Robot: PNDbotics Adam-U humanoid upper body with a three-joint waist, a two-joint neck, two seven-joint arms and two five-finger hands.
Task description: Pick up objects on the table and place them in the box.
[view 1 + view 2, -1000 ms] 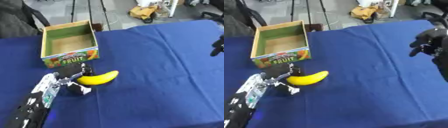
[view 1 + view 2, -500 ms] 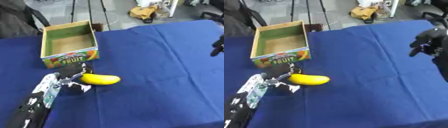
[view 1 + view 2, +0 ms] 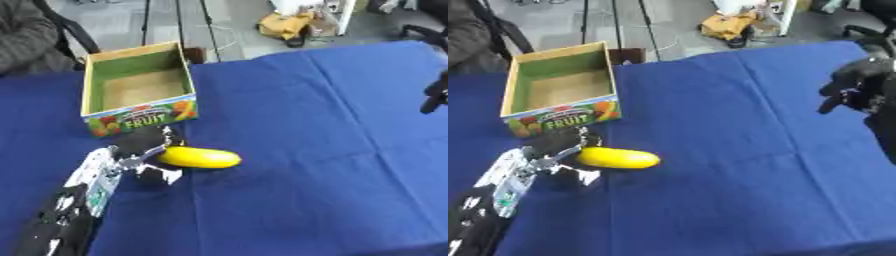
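One yellow banana (image 3: 199, 157) lies on the blue tablecloth (image 3: 315, 150), a little in front of the cardboard fruit box (image 3: 137, 89) and near its front right corner, with its length running left to right. The robot's left hand (image 3: 147, 157) comes in from the lower left and meets the banana at its left end: curled fingers (image 3: 157, 142) sit above that end and another finger or the thumb (image 3: 163, 175) lies below it, so the hand appears to be closing round the fruit, though whether it has actually pinched it cannot be made out. The banana looks to be resting on the cloth or only just above it. The left forearm (image 3: 83, 195), black with white and silver parts, stretches back toward the lower left corner. The box stands upright and open-topped on the far left part of the table, its green inner walls and brown floor showing, with nothing visible inside; its front face carries a printed fruit picture and the word FRUIT. The right hand (image 3: 855, 90) hangs above the far right side of the table, well apart from both banana and box, its dark fingers curled and holding nothing. Beyond the table's far edge lie a grey floor, some dark stands and a yellow object (image 3: 284, 25).
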